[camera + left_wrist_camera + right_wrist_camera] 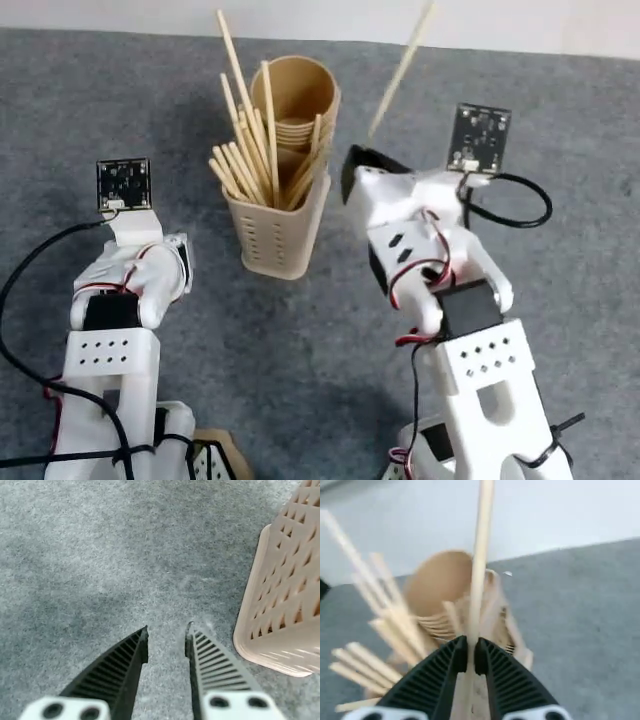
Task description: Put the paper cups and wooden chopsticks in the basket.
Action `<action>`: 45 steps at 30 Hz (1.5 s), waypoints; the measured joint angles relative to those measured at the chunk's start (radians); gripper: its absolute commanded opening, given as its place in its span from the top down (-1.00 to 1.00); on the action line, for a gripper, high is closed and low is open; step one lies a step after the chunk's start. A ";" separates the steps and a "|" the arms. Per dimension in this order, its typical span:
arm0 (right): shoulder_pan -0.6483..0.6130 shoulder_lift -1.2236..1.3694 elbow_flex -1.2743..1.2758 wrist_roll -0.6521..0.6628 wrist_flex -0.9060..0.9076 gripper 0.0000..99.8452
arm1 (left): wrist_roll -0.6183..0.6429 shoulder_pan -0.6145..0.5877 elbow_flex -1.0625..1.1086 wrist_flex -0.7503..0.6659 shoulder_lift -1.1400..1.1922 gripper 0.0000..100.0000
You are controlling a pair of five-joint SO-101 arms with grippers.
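A beige perforated basket (278, 238) stands on the grey mat, holding a stack of brown paper cups (297, 100) and several wooden chopsticks (240, 165). My right gripper (470, 655) is shut on one wooden chopstick (481, 555), which it holds up beside the basket (495, 625); in the high view that chopstick (400, 70) slants up and away from the right gripper (362, 165). My left gripper (166, 642) is open and holds nothing, low over the mat, with the basket's wall (287, 600) close beside it. The left arm (130, 270) sits left of the basket.
Grey carpet-like mat (560, 130) covers the table, ending at a pale strip along the far edge. Cables trail from both arms. A brown scrap (222, 450) lies near the left arm's base.
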 measured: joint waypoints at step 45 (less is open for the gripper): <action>-0.230 0.074 -0.068 0.176 -0.014 0.26 | 0.000 -0.002 0.000 -0.025 0.000 0.69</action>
